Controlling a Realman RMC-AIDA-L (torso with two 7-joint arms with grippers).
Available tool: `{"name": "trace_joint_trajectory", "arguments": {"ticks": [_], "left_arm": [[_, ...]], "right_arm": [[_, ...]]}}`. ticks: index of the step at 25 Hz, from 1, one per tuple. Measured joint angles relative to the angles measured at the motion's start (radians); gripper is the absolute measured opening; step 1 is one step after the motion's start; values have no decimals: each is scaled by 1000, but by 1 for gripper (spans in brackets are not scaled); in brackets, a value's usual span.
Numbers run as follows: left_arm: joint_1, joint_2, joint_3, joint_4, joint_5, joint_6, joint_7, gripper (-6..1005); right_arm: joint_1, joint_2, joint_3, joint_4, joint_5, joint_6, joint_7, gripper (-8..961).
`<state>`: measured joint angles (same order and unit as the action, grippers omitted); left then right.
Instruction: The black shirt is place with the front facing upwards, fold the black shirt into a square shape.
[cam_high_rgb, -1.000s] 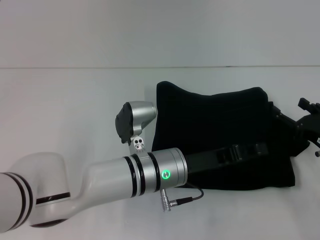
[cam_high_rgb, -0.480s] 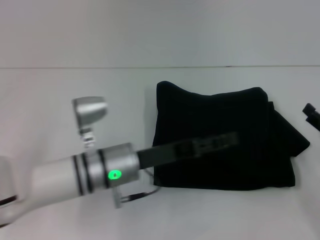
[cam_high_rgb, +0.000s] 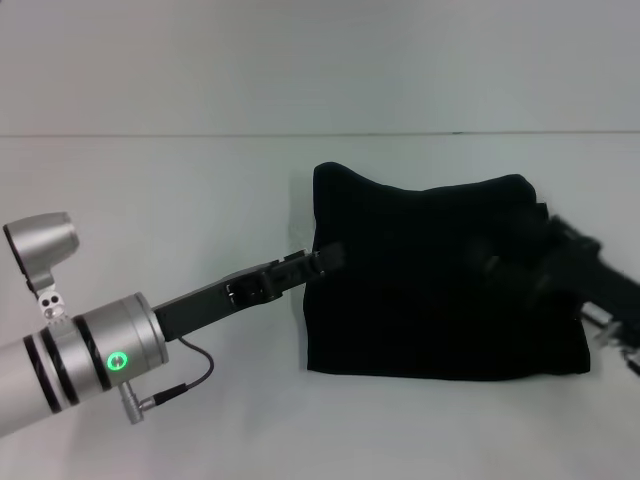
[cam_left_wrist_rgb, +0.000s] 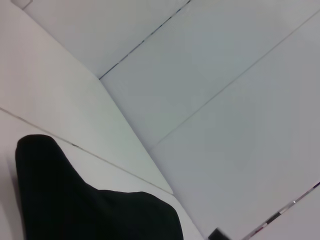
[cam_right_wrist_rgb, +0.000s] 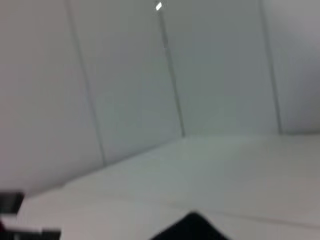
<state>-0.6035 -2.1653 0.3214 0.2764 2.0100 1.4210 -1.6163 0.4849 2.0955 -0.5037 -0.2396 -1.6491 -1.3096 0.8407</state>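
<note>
The black shirt (cam_high_rgb: 440, 300) lies folded into a rough rectangle on the white table, right of centre. No lettering or label shows. Its upper left corner sticks up a little. My left gripper (cam_high_rgb: 322, 259) reaches from the lower left, with its tip at the shirt's left edge. My right gripper (cam_high_rgb: 520, 265) comes in from the right and is blurred over the shirt's right part. The left wrist view shows a corner of the shirt (cam_left_wrist_rgb: 75, 210). The right wrist view shows only a small black tip of the shirt (cam_right_wrist_rgb: 192, 227).
The white table (cam_high_rgb: 180, 200) spreads to the left of and in front of the shirt. A pale wall (cam_high_rgb: 320, 60) stands behind its far edge. My left arm's silver wrist with a green light (cam_high_rgb: 110, 360) and a thin cable (cam_high_rgb: 185, 375) hang over the front left.
My left arm has drawn back to the left, from over the shirt's middle to its left edge. My right gripper has come in from the right edge over the shirt's right side.
</note>
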Motion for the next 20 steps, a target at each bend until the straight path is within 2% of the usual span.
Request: {"name": "trace_joint_trajectory", "arguments": {"ticks": [5,11,16,20], "left_arm": [[6,0,-1,3,-1,0,4,949],[7,-1,-2,13,-8,0,3,948],[4,-1,-2,13,-18,-1,0,949],[0,-1,-2,14,-20,-4,-1,948]], "right_arm": [[20,3,-59,37,0,131,-55,927],[-10,-2,-62,46,0,240,-57,927],[-32,-2,-56,46,2,280,-57,927],[-48,-2,-46,40,9,258,-53,927]]}}
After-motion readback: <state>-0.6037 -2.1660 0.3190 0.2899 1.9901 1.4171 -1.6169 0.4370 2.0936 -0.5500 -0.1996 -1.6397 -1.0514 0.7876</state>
